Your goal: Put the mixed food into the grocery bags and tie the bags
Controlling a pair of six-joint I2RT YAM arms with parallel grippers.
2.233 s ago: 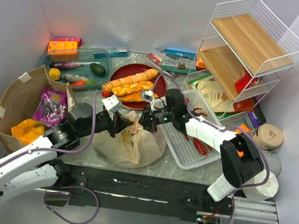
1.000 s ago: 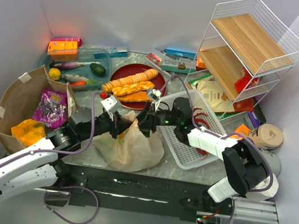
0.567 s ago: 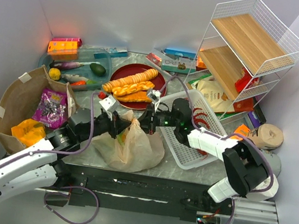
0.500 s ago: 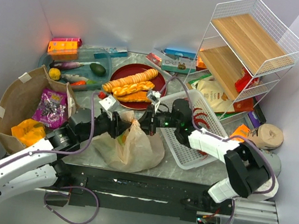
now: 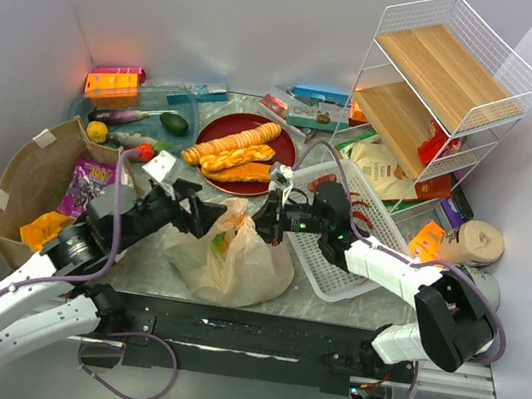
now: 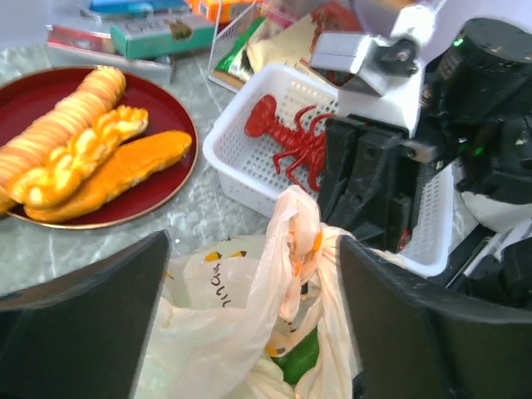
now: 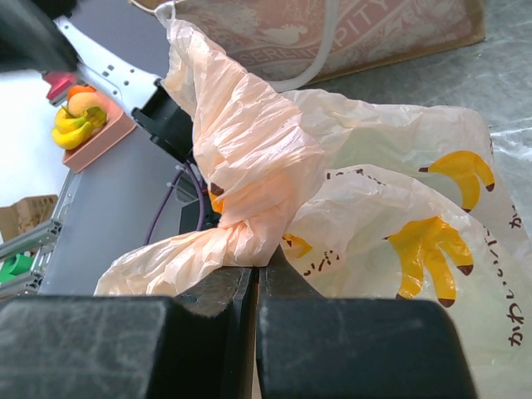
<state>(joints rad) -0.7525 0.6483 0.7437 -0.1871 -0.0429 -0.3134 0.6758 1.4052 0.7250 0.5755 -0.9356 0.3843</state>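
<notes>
The thin tan plastic grocery bag (image 5: 232, 260) lies at the table's front, its handles twisted into a knot (image 6: 301, 229). Something green (image 6: 297, 353) shows inside it. My right gripper (image 5: 268, 222) is shut on the twisted handle (image 7: 224, 241), pinched at the jaw tips (image 7: 256, 278). My left gripper (image 5: 210, 217) stands wide open to the knot's left; in its wrist view its gripper (image 6: 253, 332) straddles the knot without touching it. The brown paper grocery bag (image 5: 21, 181) lies at the left, holding a purple packet (image 5: 87, 181) and an orange packet (image 5: 47, 229).
A red plate (image 5: 275, 145) of bread sits behind the plastic bag. A white slotted basket (image 5: 330, 291) with a red toy lobster (image 6: 287, 145) is just to the right. A wire shelf rack (image 5: 447, 76), a clear tub of vegetables (image 5: 141, 124), boxes and tape rolls (image 5: 477, 243) line the back and right.
My left gripper let go of the bag's handle, opened wide and drew back to the left. My right gripper closed on the twisted handle and rose slightly.
</notes>
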